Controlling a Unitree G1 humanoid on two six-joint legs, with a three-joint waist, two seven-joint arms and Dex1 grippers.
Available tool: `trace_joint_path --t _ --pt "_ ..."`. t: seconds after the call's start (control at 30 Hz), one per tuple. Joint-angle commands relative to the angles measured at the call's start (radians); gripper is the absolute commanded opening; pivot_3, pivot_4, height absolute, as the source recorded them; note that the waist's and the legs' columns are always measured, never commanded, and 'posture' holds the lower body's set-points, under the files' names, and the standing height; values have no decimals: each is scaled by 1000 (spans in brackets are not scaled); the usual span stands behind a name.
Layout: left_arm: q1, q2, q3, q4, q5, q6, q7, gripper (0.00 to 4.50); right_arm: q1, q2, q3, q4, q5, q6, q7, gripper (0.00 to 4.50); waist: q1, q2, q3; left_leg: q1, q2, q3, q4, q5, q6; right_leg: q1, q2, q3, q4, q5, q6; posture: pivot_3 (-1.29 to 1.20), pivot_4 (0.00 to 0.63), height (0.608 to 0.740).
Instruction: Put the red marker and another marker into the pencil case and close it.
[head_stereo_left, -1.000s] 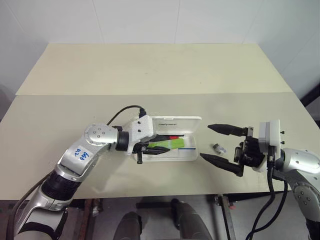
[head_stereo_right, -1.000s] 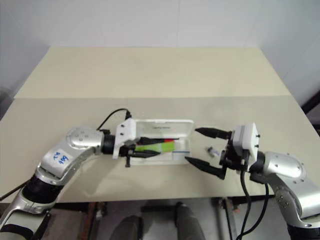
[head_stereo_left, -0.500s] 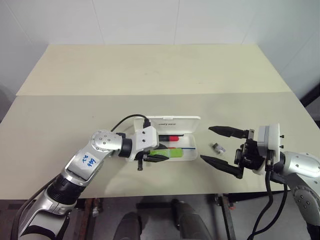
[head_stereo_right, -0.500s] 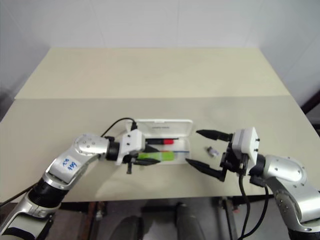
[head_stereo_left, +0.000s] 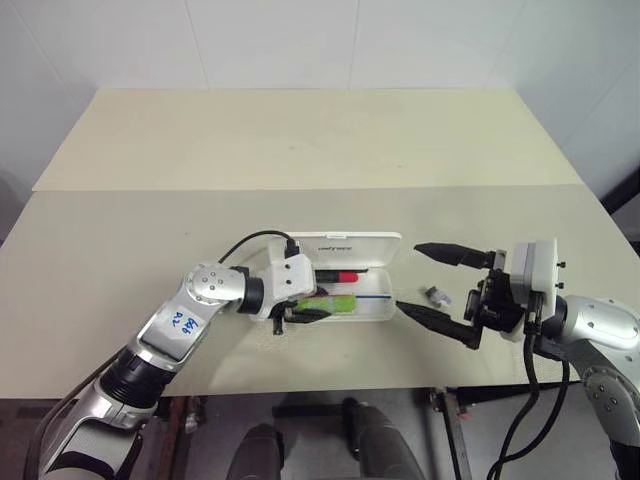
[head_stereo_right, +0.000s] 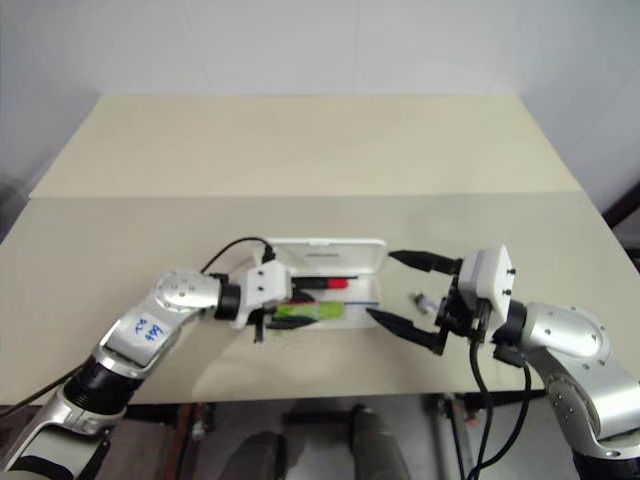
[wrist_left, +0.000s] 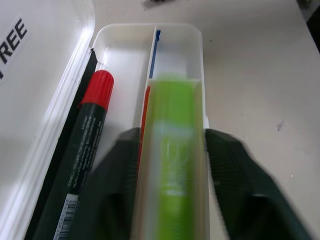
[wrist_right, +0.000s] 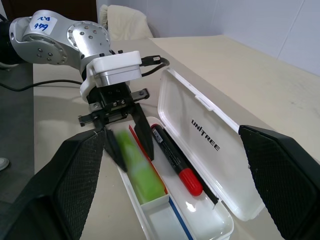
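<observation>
The left tool (wrist_right: 120, 122) straddles the green highlighter (wrist_right: 140, 170) lying in the white case (head_stereo_left: 385, 310), fingers parted and apparently released. The red marker (wrist_right: 175, 160) lies alongside. The right tool (head_stereo_left: 440, 285) hangs spread wide and empty. The lid (wrist_right: 210, 150) looks light, stiff and slick; push at its free edge.

Glossy white plastic pencil case (wrist_right: 200, 150); matt table (head_stereo_left: 300, 140).
</observation>
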Motion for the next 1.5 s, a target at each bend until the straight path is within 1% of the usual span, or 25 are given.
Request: trace_joint_path --t 0.03,0.13,0.27,0.4,0.5,0.63,0.73,0.8,0.83,0.87,0.97,1.17,1.33,1.5 --pt "13 -4 10 -48 -5 5 -2 3509 -6 -4 -17 -24 11 -4 -1 4500 0 0 0 0 0 0 0 0 0 0 0 0 0 0 0 0 150 740" --pt "14 -5 14 -66 -10 18 -2 4464 -6 -6 -21 -17 10 -8 5 4500 -1 0 0 0 0 0 0 0 0 0 0 0 0 0 0 0 150 740" --pt "10 -10 28 -124 -35 59 -1 4464 -7 -6 -20 -9 5 -14 12 4500 -1 0 0 0 0 0 0 0 0 0 0 0 1 0 0 0 150 740" --pt "7 -30 70 -216 -98 108 12 4464 -2 -13 -24 3 -4 -18 24 4500 -1 0 0 0 0 0 0 0 0 0 0 0 1 0 0 0 150 740" --pt "21 -58 138 -283 -186 144 25 4464 10 -23 -30 12 -15 -20 35 4500 0 0 0 0 0 0 0 0 0 0 0 0 1 0 1 0 150 740" --pt "70 -90 261 -340 -314 169 50 4464 33 -48 -34 30 -44 -4 32 4500 -1 0 0 1 0 0 0 0 0 0 0 0 2 0 1 0 150 740" --pt "100 -103 329 -354 -372 142 65 4464 42 -61 -33 67 -76 -10 33 4500 -1 0 0 1 0 0 0 0 0 1 0 0 2 0 0 0 150 740" --pt "117 -100 370 -358 -405 164 89 4464 45 -67 -29 103 -112 -16 26 4500 -1 0 0 1 0 0 2 0 0 1 0 0 2 -1 -1 0 150 740" --pt "129 -97 390 -361 -423 172 98 4464 45 -70 -22 126 -140 -22 19 4500 -1 0 0 1 0 0 2 0 1 2 0 1 1 -3 -5 0 150 740" --pt "143 -100 409 -361 -427 156 106 4464 43 -70 -13 152 -172 -33 10 4500 -1 0 0 1 0 0 3 0 1 2 0 1 1 -7 -12 0 150 740" --pt "173 -128 453 -336 -406 67 140 4464 24 -57 2 220 -234 -48 -18 4500 -2 0 0 1 -1 1 3 0 1 2 0 2 1 -7 -12 0 150 740" --pt "279 -110 536 -365 -490 2 90 4464 -22 -31 32 328 -296 -61 -34 4500 -5 0 0 1 0 1 2 0 0 2 0 2 3 -6 -12 0 150 740" --pt "419 -12 583 -380 -552 -16 -32 4464 -75 -9 74 414 -352 -53 -68 4500 -8 0 0 2 0 2 2 0 0 2 0 3 3 -7 -13 0 150 740" --pt "472 45 628 -350 -591 -58 -117 4464 -64 -13 107 419 -381 -40 -61 4500 -5 0 0 3 0 2 2 0 0 2 0 3 2 -7 -13 0 150 740"
